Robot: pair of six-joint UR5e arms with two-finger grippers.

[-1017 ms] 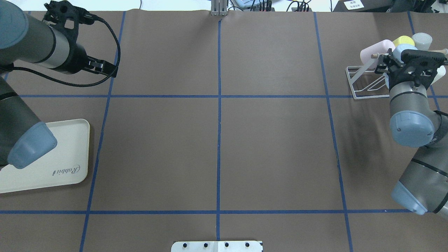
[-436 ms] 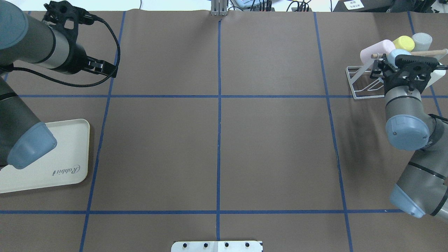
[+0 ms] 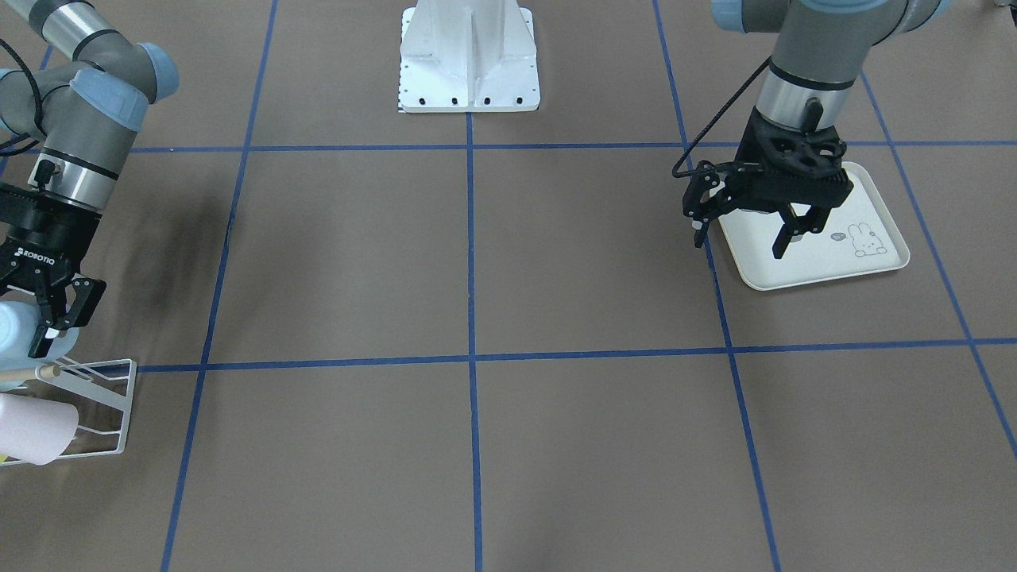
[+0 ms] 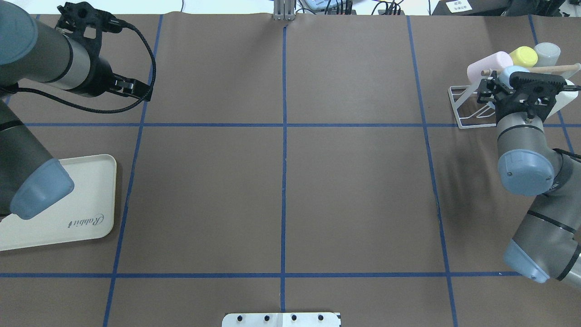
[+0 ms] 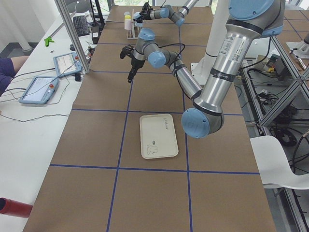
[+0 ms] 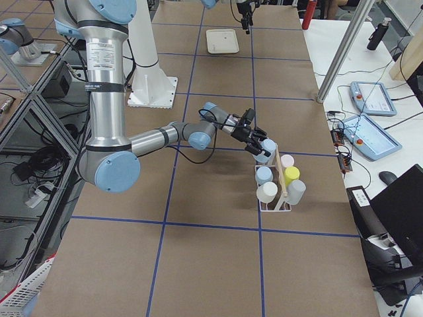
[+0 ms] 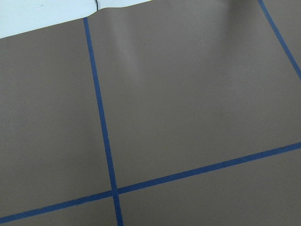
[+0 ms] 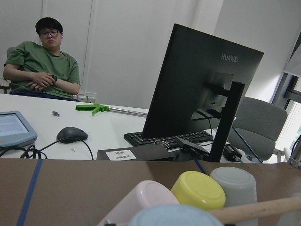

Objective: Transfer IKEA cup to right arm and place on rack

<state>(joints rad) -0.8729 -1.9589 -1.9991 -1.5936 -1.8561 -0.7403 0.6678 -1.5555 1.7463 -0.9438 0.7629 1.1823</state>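
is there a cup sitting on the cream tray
No, the cream tray shows only its rabbit print, nothing on it.

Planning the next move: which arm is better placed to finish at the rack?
Right: the right gripper is beside the blue cup at the rack; the left gripper hangs over the table beside the tray, far off.

"ROBOTIQ" is read in white on the body of the right gripper (image 3: 57, 326). "Rabbit" is printed in script on the cream tray (image 4: 97, 181). "HUAWEI" is marked on the black monitor (image 8: 197, 89).
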